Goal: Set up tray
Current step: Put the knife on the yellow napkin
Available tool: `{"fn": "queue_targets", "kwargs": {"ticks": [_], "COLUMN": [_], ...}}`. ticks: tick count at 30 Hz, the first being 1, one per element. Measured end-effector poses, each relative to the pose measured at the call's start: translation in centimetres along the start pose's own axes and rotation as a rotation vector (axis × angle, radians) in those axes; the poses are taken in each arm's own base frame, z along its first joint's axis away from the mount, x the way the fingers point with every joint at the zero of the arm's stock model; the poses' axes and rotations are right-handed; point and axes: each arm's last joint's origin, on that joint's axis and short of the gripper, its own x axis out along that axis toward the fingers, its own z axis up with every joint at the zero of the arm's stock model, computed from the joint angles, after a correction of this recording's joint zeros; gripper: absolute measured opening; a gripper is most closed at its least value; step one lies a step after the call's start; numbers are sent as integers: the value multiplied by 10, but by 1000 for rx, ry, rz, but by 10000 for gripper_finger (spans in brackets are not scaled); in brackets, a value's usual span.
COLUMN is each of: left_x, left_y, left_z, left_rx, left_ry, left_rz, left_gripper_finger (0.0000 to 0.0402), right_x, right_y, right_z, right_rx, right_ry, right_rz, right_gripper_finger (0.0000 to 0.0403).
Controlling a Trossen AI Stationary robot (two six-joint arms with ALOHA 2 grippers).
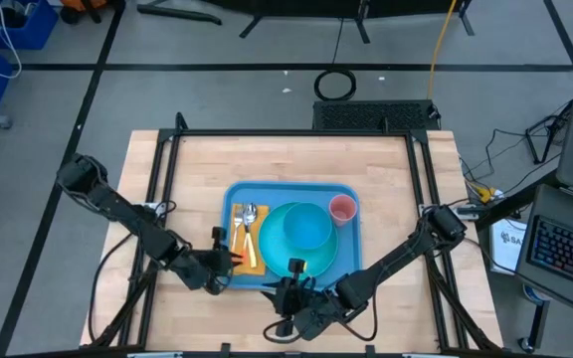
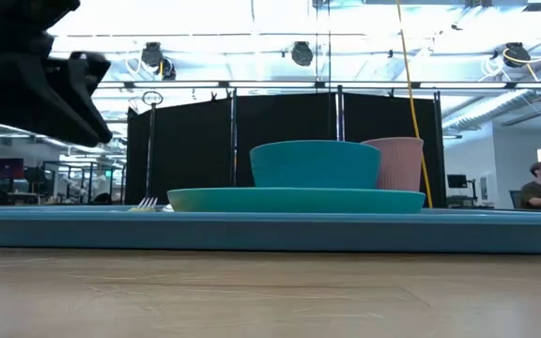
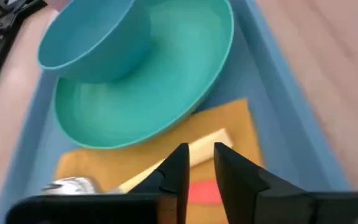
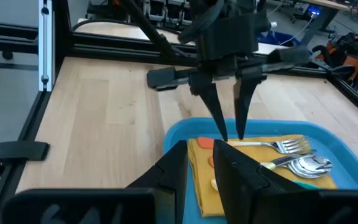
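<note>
The light-blue tray (image 1: 351,261) lies mid-table. On it are a teal plate (image 1: 275,244) with a teal bowl (image 1: 306,227) on it, a pink cup (image 1: 342,208) at the far right corner, and a yellow-orange napkin (image 4: 291,180) along the left side. A fork (image 4: 284,146) and a spoon (image 4: 306,165) lie on the napkin, and a cream handle (image 3: 207,146) rests on its near part. My left gripper (image 4: 231,135) points down over the napkin's near end, narrowly open, nothing between its fingers. My right gripper (image 1: 294,270) hovers over the tray's near edge, narrowly open and empty.
Black frame rails (image 1: 167,169) run along the table's left, right and far sides. Bare wood (image 1: 192,189) lies to the left and right of the tray. A person (image 2: 538,183) sits far off in the room behind the table.
</note>
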Motion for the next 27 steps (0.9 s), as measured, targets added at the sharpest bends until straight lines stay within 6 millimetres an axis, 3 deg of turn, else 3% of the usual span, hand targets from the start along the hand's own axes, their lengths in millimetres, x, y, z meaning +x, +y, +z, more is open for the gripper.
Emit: {"fn": "queue_targets", "kwargs": {"ticks": [10,15,20,27], "left_x": [0,9,17,32], "left_y": [5,12,23,22], "left_z": [1,3,1,-4], "left_rx": [276,273,318,329], "left_ry": [93,96,135,169], "left_rz": [28,29,39,-12], "left_gripper_finger": [127,127,127,127], "right_x": [6,10,6,-3], "right_y": [-1,-2,-11,-25], "right_z": [-21,-36,-39,-50], "right_rx": [14,39,76,161], "right_ry": [-3,-35,-60,-130], "right_rz": [0,7,6,27], "right_gripper_finger": [70,70,70,70]}}
